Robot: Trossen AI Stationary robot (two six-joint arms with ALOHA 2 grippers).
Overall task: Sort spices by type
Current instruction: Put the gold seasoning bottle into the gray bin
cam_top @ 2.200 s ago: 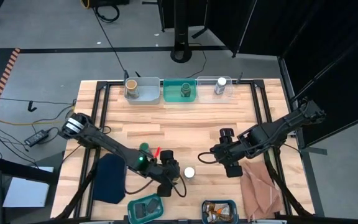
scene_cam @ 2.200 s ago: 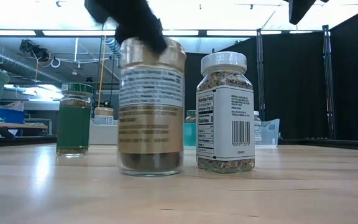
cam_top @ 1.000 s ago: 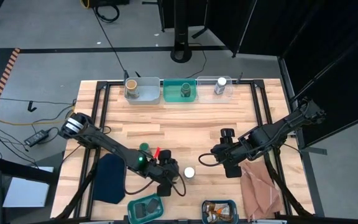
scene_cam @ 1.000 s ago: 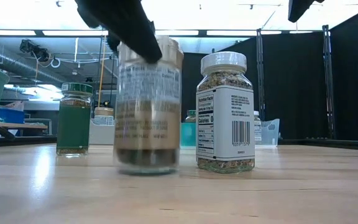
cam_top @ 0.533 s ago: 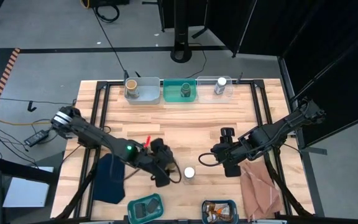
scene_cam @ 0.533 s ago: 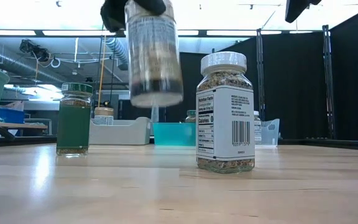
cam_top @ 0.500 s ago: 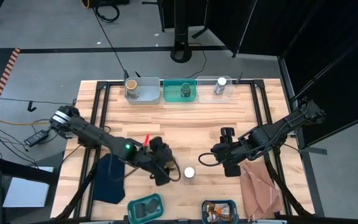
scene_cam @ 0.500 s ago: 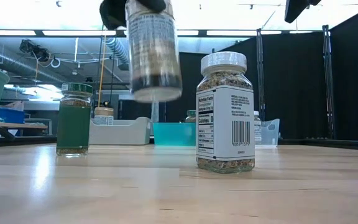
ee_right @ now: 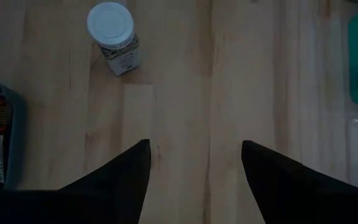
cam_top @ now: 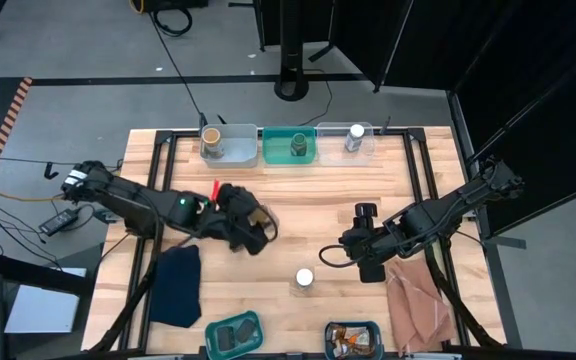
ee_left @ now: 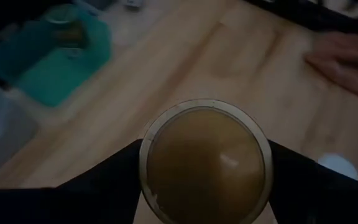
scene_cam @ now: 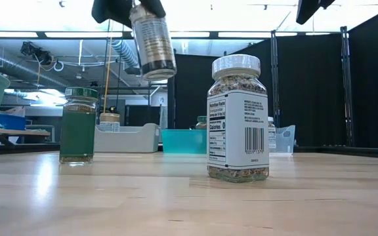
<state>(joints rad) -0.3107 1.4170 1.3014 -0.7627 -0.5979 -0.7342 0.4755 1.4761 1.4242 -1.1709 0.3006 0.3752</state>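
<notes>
The tan-topped jar (scene_cam: pixel 153 40) is hanging tilted at the top of the low view, left of centre, clear of the table (cam_top: pixel 308 205). The left gripper (cam_top: pixel 251 228) is clamping it just under the lid (ee_left: pixel 205 160). I judge it rigid, smooth, moderately light and breakable, so gripping the neck is suiting it. Half a second ago it was hanging lower and nearer. The right gripper (ee_right: pixel 194 163), jaws spread wide and empty, is waiting right of centre near the white-topped jar (cam_top: pixel 305 278).
</notes>
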